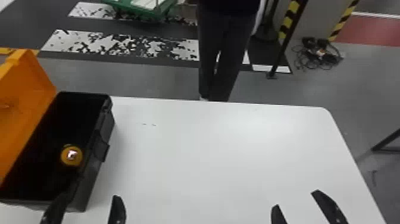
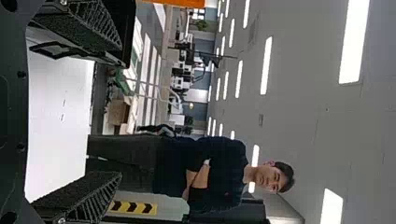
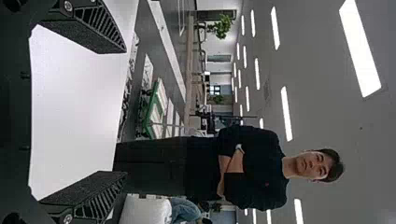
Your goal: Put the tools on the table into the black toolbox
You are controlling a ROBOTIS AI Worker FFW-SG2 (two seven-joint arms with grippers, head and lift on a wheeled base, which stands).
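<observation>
Fingers, flat and black, stand wide apart at the left gripper [image 1: 88,196], low in the head view; the left wrist view has the same wide gap, with white tabletop between them. The right gripper [image 1: 296,199], well off to the right along the near side, is likewise spread wide, tabletop showing between its two flat black fingers. In the head view, the left gripper's outer finger overlaps the near end of the toolbox; whether they touch, I cannot tell.

That black plastic toolbox [image 1: 86,181] sits at the left of the table, its long side running away from the robot. Its orange lid [image 1: 20,113] is swung open to the left, and a black latch [image 1: 101,147] hangs on the right wall. Inside the box, near the right wall, lies a round yellow-orange tool [image 1: 71,156] with a bright centre; its exact kind is unclear.

The white table [image 1: 223,149] has a rounded far right corner and small dark marks [image 1: 148,124] near the box. Farther out, on the floor, are a green cart [image 1: 140,9] with a white top, a tangle of black cables [image 1: 320,55], and a yellow-and-black striped post [image 1: 287,23].
</observation>
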